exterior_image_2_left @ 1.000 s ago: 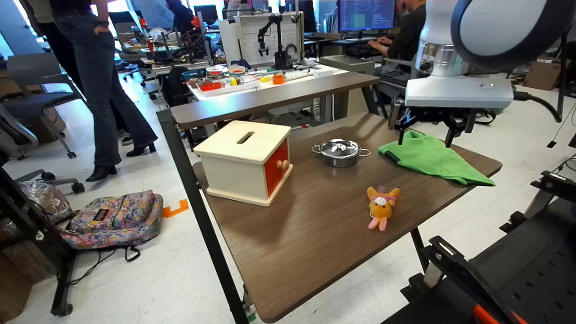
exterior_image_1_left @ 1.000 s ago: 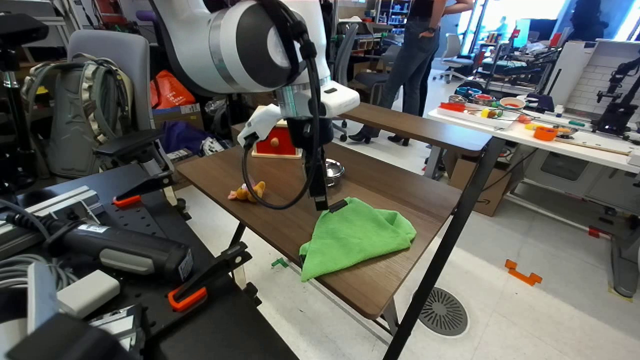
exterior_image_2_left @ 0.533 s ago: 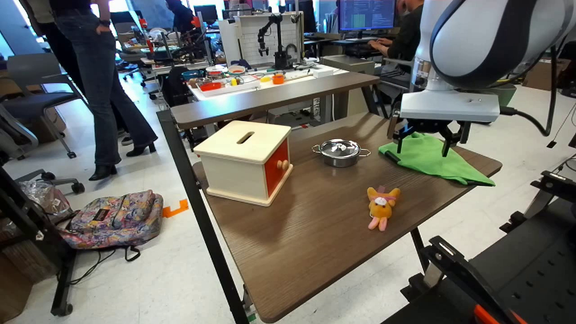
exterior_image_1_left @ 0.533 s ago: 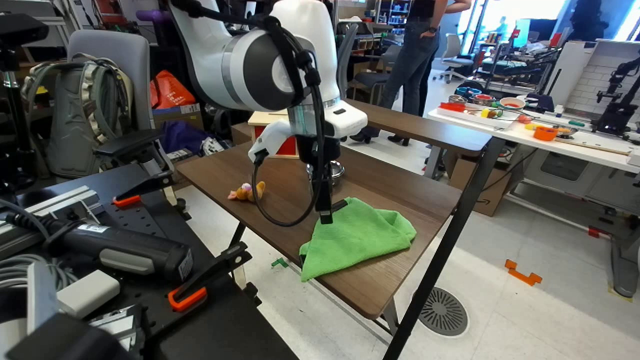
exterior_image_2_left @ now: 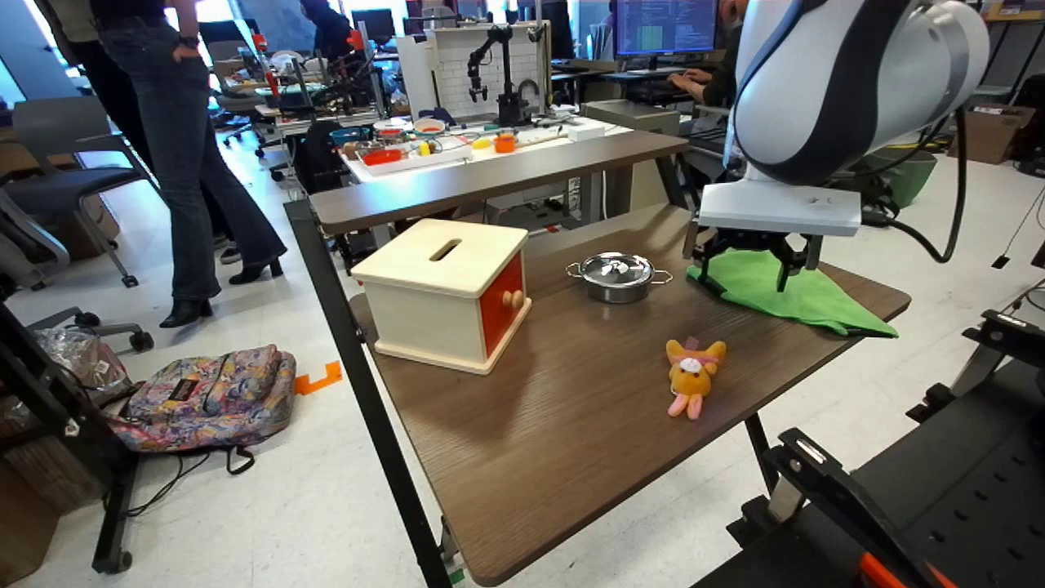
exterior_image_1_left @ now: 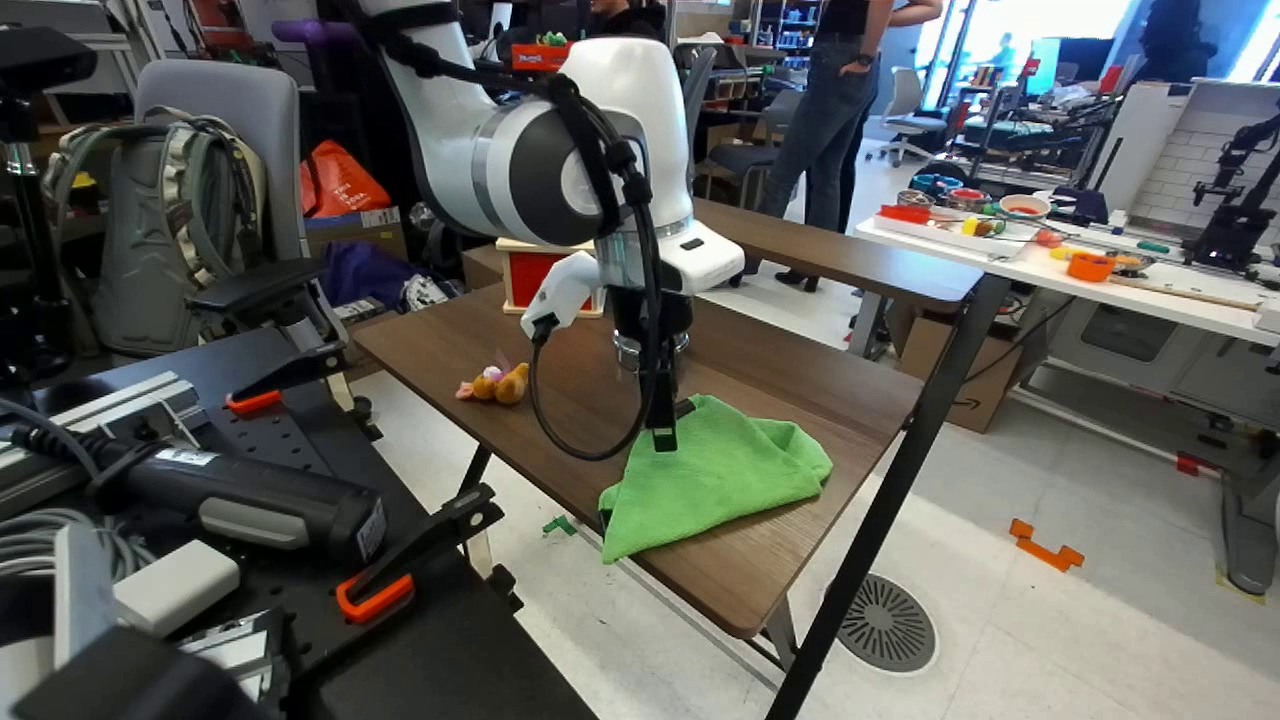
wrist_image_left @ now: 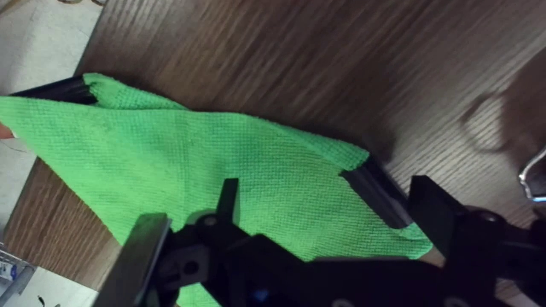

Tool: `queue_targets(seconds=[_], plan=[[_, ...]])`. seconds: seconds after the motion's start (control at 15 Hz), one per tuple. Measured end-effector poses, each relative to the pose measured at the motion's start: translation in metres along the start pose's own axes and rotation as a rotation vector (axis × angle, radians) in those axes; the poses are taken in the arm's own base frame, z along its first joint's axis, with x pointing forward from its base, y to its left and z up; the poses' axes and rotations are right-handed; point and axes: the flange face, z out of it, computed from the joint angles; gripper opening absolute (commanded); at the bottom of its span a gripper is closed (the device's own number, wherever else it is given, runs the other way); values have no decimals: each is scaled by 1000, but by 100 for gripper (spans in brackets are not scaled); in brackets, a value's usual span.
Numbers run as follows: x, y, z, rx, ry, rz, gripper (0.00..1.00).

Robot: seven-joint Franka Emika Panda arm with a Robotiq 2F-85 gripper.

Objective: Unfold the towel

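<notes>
The lime-green towel (exterior_image_1_left: pixel 720 485) lies folded and wrinkled at one end of the brown table. It also shows in an exterior view (exterior_image_2_left: pixel 804 298) and in the wrist view (wrist_image_left: pixel 149 166). Black strips show at its edges, one near the gripper (wrist_image_left: pixel 379 194) and one at the far corner (wrist_image_left: pixel 55 90). My gripper (exterior_image_2_left: pixel 744 283) hangs pointing down, low over the towel's edge on the pot side. In the wrist view the jaws of the gripper (wrist_image_left: pixel 326 181) stand wide apart with nothing held, one over the cloth, one just outside the black strip. Whether the fingertips touch the towel I cannot tell.
A lidded metal pot (exterior_image_2_left: pixel 618 282) stands near the gripper. An orange plush toy (exterior_image_2_left: pixel 692 380) lies on the table (exterior_image_2_left: pixel 571 465). A wooden box with a red front (exterior_image_2_left: pixel 433 310) stands at the far end. A raised shelf (exterior_image_2_left: pixel 506 180) runs along the table's side.
My gripper has come down and moved sideways along the towel toward its edge on the pot side. Its jaws stay apart. The towel has not visibly moved.
</notes>
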Motion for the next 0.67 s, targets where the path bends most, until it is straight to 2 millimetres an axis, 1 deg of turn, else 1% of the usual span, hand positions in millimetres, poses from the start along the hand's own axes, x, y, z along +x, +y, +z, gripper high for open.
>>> queue_targets(seconds=[0.07,0.2,0.33,0.47,0.67], plan=[[0,-5,0,5,4,-4,100],[0,-17,-2,16,15,-14,74],[-1,-27,-5,26,22,-23,58],[-3,-32,-4,29,24,-30,42],[-4,-30,1,25,19,-29,20]])
